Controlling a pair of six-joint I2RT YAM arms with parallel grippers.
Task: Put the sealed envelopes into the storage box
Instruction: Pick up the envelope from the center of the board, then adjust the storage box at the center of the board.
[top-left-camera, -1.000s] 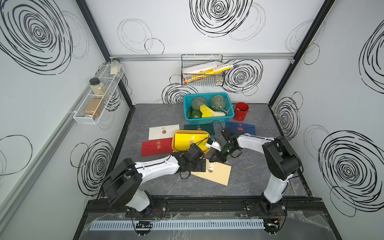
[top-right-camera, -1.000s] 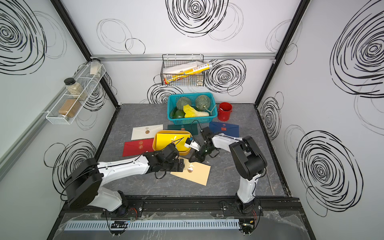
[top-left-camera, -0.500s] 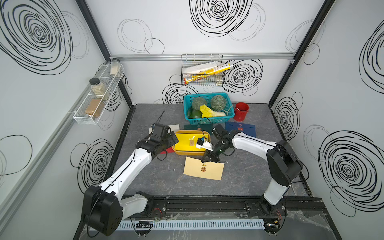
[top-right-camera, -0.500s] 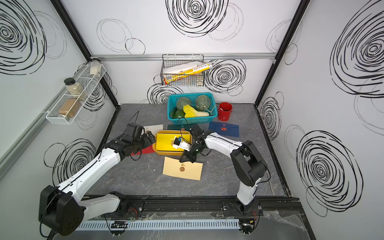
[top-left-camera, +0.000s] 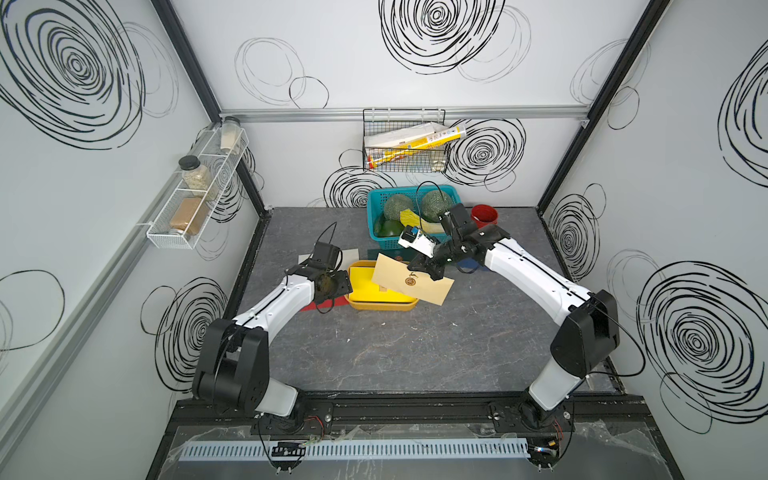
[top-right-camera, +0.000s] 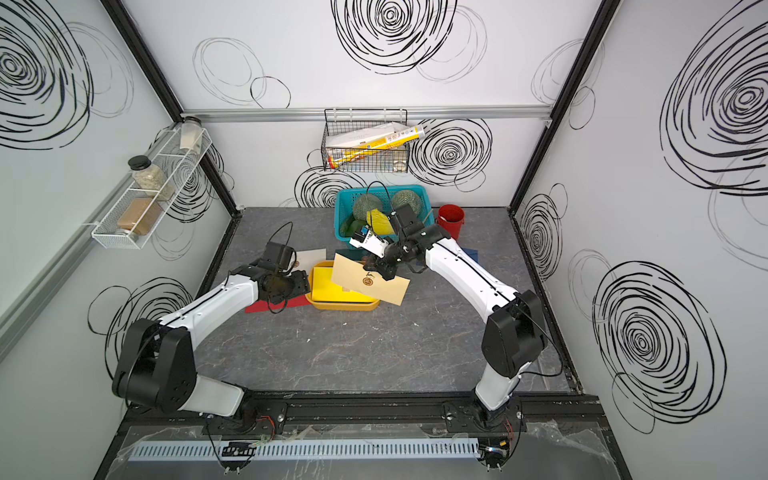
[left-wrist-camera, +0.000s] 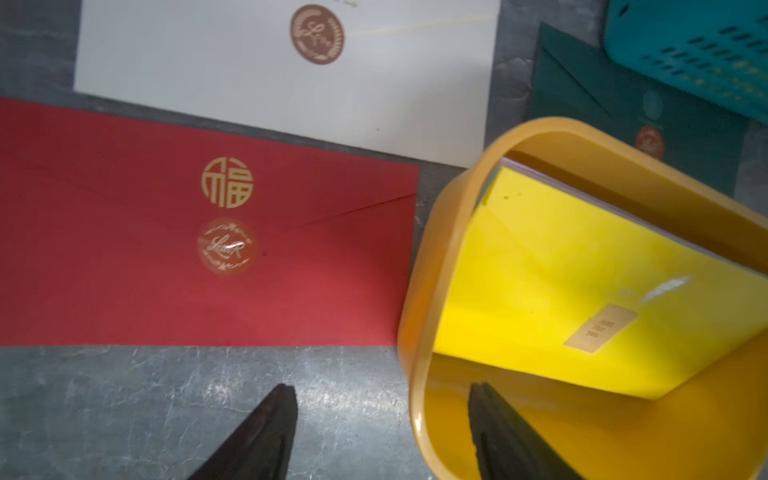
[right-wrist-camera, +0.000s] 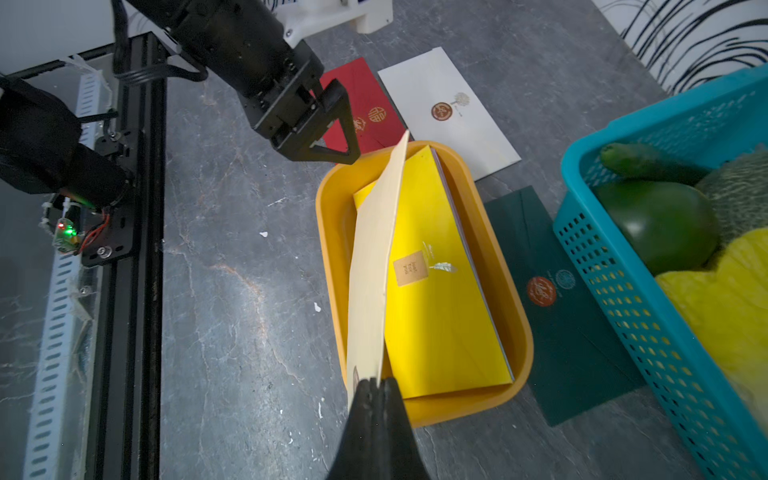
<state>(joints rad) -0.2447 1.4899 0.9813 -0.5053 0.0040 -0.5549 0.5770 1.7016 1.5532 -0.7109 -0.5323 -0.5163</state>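
While right end effector (right-wrist-camera: 376, 381) pinches beige envelope (right-wrist-camera: 374, 270) above storage box (right-wrist-camera: 457, 409) | left end effector (left-wrist-camera: 381, 388) parted.

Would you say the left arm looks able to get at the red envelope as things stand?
Probably yes: the left gripper hangs open right beside the red envelope, whose face lies uncovered on the table; only the storage box borders one end.

The orange-yellow storage box (right-wrist-camera: 336, 266) holds a yellow envelope (right-wrist-camera: 436, 324). A beige envelope (right-wrist-camera: 374, 257) hangs tilted over it; a red envelope (left-wrist-camera: 124, 270), white envelope (left-wrist-camera: 208, 75) and dark green envelope (right-wrist-camera: 573, 340) lie flat beside it.
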